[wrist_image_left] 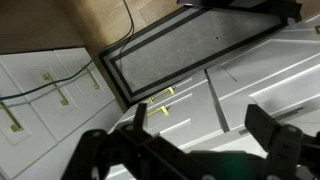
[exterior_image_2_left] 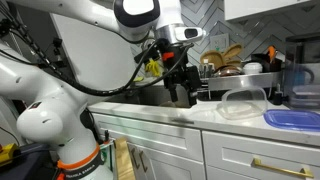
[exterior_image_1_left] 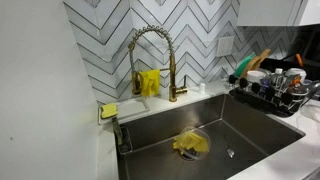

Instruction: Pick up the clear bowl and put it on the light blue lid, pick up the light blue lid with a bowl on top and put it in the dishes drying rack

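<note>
Tool (exterior_image_2_left: 181, 90) spread, empty; clear bowl (exterior_image_2_left: 243, 103) near, untouched; light blue lid (exterior_image_2_left: 292, 119) beside bowl.

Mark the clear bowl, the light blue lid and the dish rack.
clear bowl (exterior_image_2_left: 245, 104), in an exterior view, on its side wall.
light blue lid (exterior_image_2_left: 292, 120), in an exterior view, on its flat top.
dish rack (exterior_image_1_left: 262, 99), in an exterior view, on its front rim.

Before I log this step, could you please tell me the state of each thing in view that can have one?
gripper: fingers open, holding nothing
light blue lid: flat on the counter, nothing on it
clear bowl: on the counter beside the light blue lid, not on it
dish rack: holding dishes
faucet: no water seen
yellow cloth: crumpled in the sink
</note>
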`<move>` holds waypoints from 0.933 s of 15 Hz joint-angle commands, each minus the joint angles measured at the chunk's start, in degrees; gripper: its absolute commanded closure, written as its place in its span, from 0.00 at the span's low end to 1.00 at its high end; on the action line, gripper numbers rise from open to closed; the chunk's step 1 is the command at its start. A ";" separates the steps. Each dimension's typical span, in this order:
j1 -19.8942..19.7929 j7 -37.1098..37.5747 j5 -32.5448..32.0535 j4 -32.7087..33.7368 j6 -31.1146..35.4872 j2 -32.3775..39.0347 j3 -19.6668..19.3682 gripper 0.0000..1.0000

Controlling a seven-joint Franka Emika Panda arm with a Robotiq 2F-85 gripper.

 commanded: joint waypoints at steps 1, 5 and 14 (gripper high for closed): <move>0.41 0.17 -0.17 0.10 -0.20 -0.02 -0.32 0.00; 0.29 6.10 3.72 2.62 1.50 2.80 -0.30 0.00; -0.54 21.36 16.61 15.87 13.45 18.37 -0.41 0.00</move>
